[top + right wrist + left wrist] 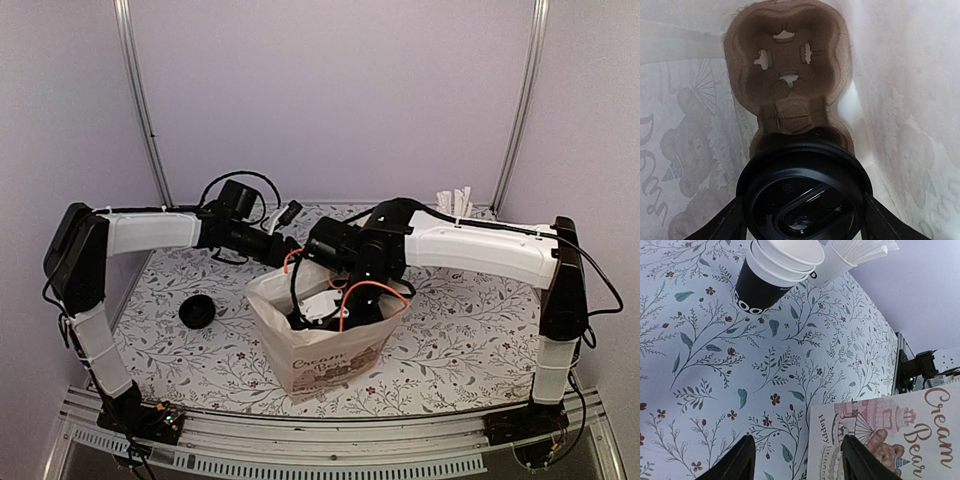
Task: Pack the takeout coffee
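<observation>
Sitting inside the paper bag (330,355), the takeout coffee (805,200) rests in one socket of a brown cardboard carrier (785,75), probably so that it does not tip when the bag is carried. The right fingers (722,227) stand on both sides of its black lid, very close; whether they press it or are loose, I cannot tell. The left fingers (737,464) are apart and hold nothing. They are just beside the bag's edge, I think to steady it. On the bag I read "Cream Bear" and "Happy". The stacked cups (765,280) on the worktop (715,365) carry white print, with only "OO" readable.
</observation>
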You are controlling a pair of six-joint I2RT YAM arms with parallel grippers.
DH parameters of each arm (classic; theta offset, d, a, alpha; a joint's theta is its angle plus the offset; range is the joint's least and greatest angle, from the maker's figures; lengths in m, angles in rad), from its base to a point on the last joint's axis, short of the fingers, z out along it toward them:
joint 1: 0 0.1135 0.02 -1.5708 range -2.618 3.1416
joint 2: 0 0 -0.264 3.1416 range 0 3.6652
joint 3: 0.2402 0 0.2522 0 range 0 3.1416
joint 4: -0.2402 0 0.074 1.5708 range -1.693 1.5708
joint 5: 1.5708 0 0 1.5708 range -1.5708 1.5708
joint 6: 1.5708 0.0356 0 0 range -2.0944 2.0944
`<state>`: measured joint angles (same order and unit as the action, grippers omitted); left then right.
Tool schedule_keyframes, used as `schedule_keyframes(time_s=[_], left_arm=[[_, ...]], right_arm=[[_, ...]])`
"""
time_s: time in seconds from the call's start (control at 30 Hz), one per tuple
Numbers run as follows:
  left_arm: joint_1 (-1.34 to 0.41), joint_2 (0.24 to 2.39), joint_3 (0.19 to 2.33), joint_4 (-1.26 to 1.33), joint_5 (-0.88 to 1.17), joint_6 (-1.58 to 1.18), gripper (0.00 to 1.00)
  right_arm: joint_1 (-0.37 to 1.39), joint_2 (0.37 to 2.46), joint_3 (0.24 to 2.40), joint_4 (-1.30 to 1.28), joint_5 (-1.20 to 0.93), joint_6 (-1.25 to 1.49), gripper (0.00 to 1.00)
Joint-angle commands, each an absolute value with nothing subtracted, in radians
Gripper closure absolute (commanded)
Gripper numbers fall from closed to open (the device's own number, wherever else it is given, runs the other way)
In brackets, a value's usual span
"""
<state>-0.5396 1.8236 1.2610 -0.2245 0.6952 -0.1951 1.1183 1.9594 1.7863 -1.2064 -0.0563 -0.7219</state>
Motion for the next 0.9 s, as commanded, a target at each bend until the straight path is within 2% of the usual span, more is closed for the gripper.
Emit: schedule_keyframes(time_s=[0.0,0.27,0.43,0.67,0.87], left_arm=[[-0.523,1.775,1.293,-0.270,0.696,-0.159,0.39],[-0.527,1.610,1.341,-0.399,0.634,-0.159,0.38],[-0.533,1.480,1.346,-0.500,0.574,-0.166,0.38],[-0.591,1.356,1.327,-0.564,0.524,-0.228,0.37],[-0.729,1.329,1.337,-0.597,0.444,-0.270,0.36]], right_arm=[[1.111,1.967,1.854,-1.256,0.025,-0.696,0.19],[1.111,1.952,1.957,-1.294,0.016,-0.689,0.14],[1.111,1.925,1.986,-1.309,-0.026,-0.685,0.01],[1.111,1.886,1.977,-1.302,-0.062,-0.665,0.01],[1.111,1.850,1.979,-1.305,-0.048,-0.671,0.01]])
